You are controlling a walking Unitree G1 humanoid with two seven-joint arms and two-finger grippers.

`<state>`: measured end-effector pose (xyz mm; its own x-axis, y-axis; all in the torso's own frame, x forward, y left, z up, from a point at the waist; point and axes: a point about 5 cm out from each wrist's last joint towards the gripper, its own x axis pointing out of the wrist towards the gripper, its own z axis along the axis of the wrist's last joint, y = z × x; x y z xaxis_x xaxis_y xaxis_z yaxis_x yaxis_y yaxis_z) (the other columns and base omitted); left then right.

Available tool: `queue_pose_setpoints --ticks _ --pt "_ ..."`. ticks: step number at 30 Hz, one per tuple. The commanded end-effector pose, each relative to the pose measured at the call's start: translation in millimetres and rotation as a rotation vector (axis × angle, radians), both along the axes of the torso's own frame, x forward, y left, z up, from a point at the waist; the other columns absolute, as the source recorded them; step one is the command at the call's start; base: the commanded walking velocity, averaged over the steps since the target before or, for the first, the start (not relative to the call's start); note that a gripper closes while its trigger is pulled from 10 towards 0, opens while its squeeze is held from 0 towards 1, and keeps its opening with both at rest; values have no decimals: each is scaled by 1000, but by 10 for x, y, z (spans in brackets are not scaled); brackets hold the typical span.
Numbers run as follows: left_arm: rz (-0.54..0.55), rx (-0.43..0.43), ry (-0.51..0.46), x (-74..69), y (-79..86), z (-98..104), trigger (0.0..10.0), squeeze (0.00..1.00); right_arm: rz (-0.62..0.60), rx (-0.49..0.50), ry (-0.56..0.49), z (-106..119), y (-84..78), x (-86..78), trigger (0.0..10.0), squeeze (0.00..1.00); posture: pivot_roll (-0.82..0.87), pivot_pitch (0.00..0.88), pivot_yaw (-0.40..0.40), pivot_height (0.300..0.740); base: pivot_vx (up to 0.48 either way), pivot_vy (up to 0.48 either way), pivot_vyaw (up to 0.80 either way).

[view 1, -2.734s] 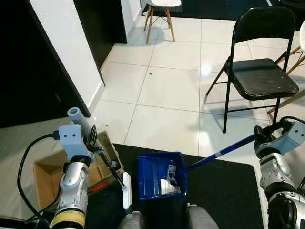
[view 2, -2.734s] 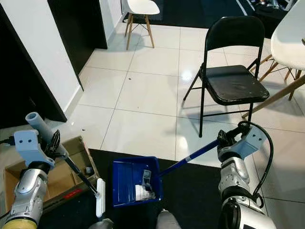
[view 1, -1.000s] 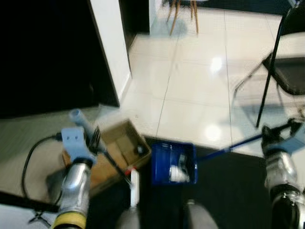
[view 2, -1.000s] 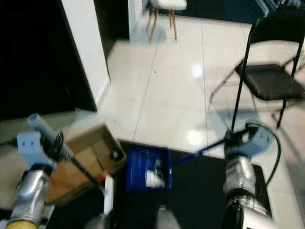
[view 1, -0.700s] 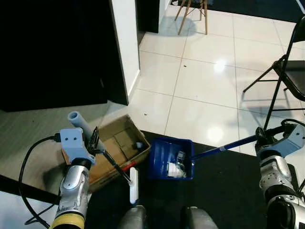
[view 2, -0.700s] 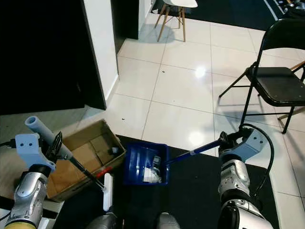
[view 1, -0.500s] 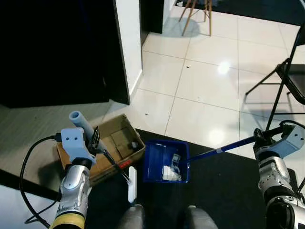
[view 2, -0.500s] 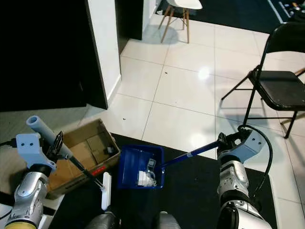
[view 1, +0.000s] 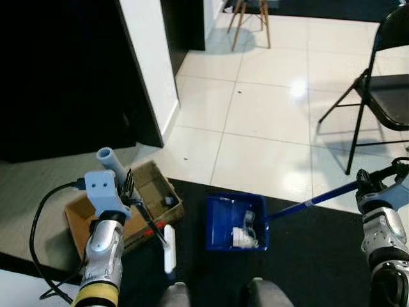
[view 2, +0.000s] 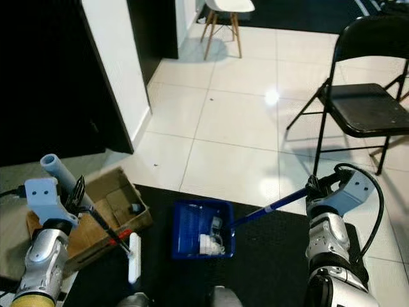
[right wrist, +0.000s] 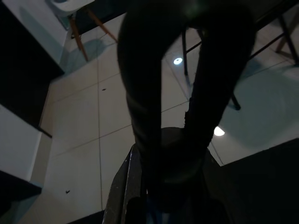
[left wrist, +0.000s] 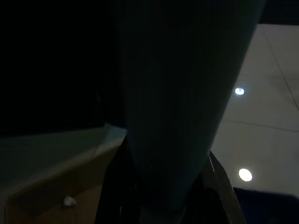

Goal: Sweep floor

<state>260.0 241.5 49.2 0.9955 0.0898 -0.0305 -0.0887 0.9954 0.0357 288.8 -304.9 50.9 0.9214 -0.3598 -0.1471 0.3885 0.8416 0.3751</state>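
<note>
My left gripper is shut on the grey handle of a small brush. Its thin black rod slants down to a white brush head, which hangs over the black mat. My right gripper is shut on the long blue handle of a blue dustpan. The pan is held low above the mat and carries white and grey scraps. In the left wrist view the grey handle looms large and dark.
An open cardboard box with a small object inside stands left of the dustpan, partly on the mat. A black folding chair is at the right on the white tiles, and a wooden-legged chair stands far back. A white wall corner and dark doorway lie left.
The whole picture has swung as the camera moved. Both grippers keep their hold. The dustpan now sits a little farther right of the box than half a second ago.
</note>
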Motion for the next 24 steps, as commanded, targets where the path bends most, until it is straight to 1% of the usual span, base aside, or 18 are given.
queue_pose_setpoints --ticks 1,3,5,7,11,14,20,24 --pt "28 61 26 -17 127 3 10000 0 -11 20 -40 51 -9 26 10000 0 -15 65 4 740 0 0 0" --pt "53 79 51 -9 183 -6 10000 0 -8 20 -40 59 -7 37 10000 0 -15 65 4 740 0 0 0" --pt "56 86 79 -5 204 -30 10000 0 6 20 -26 58 7 54 10000 0 -14 67 4 740 0 0 0" --pt "53 90 88 -6 203 -43 10000 0 14 20 -20 55 17 61 10000 0 -14 67 4 740 0 0 0" --pt "65 87 107 -17 191 -84 10000 0 73 32 0 18 102 87 10000 0 -13 71 0 740 0 0 0" --pt "71 90 114 -30 188 -103 10000 0 103 10 14 8 142 98 10000 0 -12 71 0 740 0 0 0" --pt "61 89 115 -45 170 -113 10000 0 118 -8 26 0 165 102 10000 0 -10 75 -2 740 0 0 0" --pt "57 88 113 -42 156 -110 10000 0 125 -11 32 -5 169 101 10000 0 -10 76 -1 740 0 0 800"
